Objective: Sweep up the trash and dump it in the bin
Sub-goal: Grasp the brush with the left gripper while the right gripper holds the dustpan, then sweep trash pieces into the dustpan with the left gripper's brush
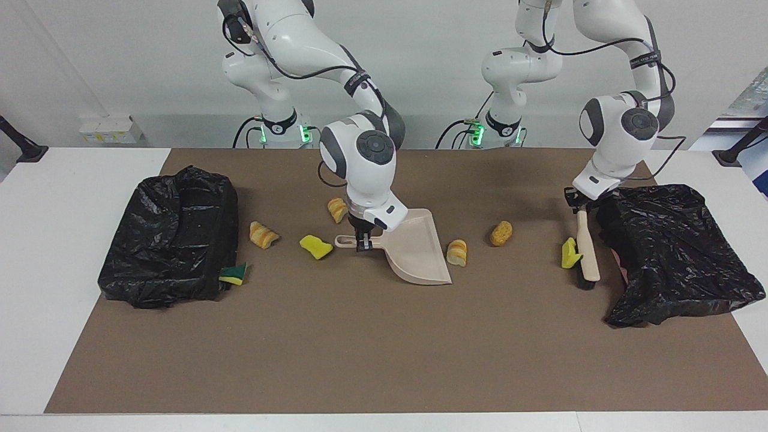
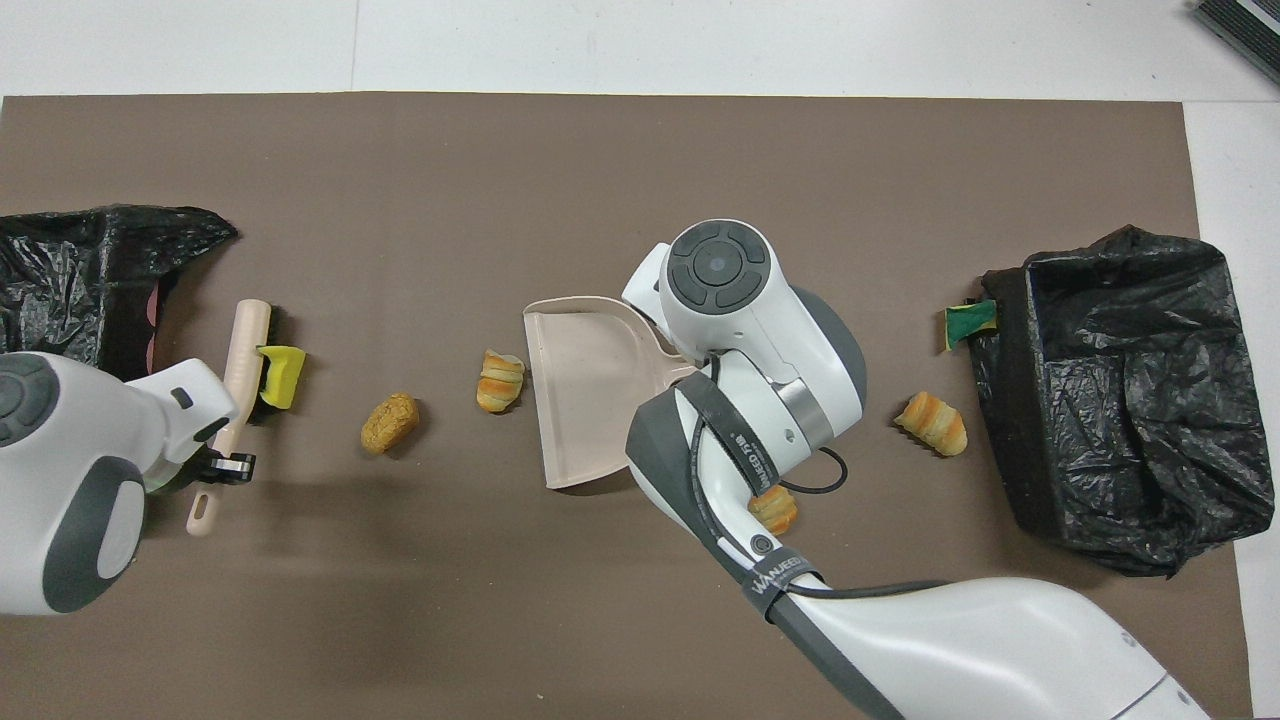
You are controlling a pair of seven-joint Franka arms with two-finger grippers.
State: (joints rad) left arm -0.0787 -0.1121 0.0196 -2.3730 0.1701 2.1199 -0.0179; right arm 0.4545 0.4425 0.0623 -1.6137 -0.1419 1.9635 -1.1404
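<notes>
You see four bread chunks [image 1: 456, 252], three sponge bits [image 1: 315, 246], two bins [image 1: 171, 237]; left tool [image 1: 581, 208] grips brush [image 1: 586, 255], right tool [image 1: 362, 243] grips dustpan [image 1: 414, 252].

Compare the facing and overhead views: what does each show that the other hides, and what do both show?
Facing only: the right gripper shut on the dustpan handle, and a yellow sponge beside it. Overhead only: the brush handle's end sticking out past the left gripper. Both: dustpan, brush, a bread piece at the dustpan's lip.

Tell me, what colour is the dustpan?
Pale beige-pink dustpan, clearest in the facing view.
</notes>
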